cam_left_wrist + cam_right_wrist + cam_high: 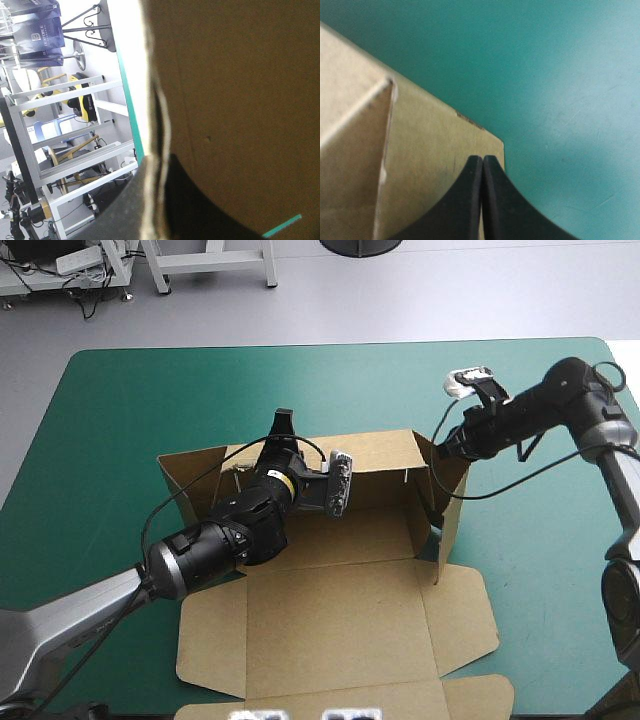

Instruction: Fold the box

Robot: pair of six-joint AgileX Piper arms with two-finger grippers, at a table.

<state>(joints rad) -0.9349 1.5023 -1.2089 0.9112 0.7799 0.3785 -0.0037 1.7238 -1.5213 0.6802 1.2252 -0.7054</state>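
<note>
The brown box (340, 610) lies in the middle of the table, its back wall and right wall raised and its lid flat toward the near edge. My left gripper (282, 430) sits on the back wall's top edge. In the left wrist view the board (240, 100) runs edge-on between the black fingers of that gripper (157, 165), which is shut on it. My right gripper (440, 448) is at the far top corner of the right wall. Seen from its own wrist, this gripper (483, 159) is shut, its tips lying over the face of the wall (425, 150) near its corner.
The box's left flap (190, 475) stands open at an angle. The lid's side flaps (462, 620) reach toward the table's near edge. Bare teal-green cover (540, 570) lies to the right of the box and beyond the back wall.
</note>
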